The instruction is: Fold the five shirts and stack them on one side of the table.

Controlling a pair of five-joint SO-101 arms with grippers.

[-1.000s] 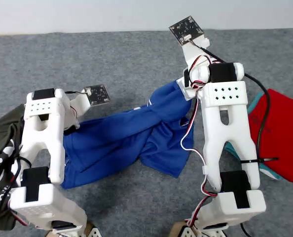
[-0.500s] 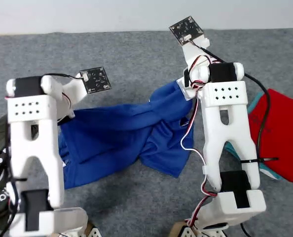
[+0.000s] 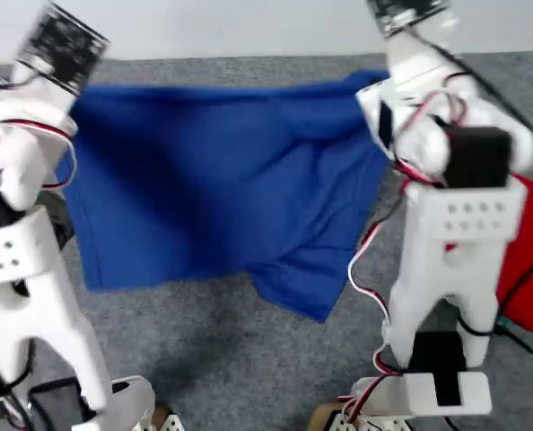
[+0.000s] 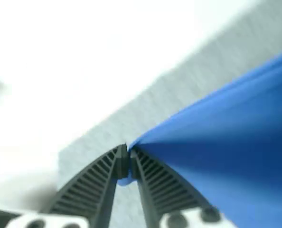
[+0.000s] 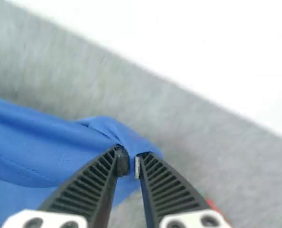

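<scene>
Consists of two white plastic arms, the left arm (image 3: 20, 269) at the left frame edge and the right arm (image 3: 446, 242) at the right. Carries black servo blocks (image 3: 476, 157) at the joints, rows of small round holes (image 3: 468, 208) in the shells, and red, white and black wires (image 3: 425, 112) looping along the links. Bears a dark circuit board (image 3: 62, 40) atop each wrist. Ends in the left tool (image 4: 124, 154) and right tool (image 5: 130, 161), dark grey, ribbed and tapering, on white mounts with round screw holes (image 4: 176, 219).

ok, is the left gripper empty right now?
No, the left wrist view shows the left gripper closed on an edge of the blue shirt.
</scene>
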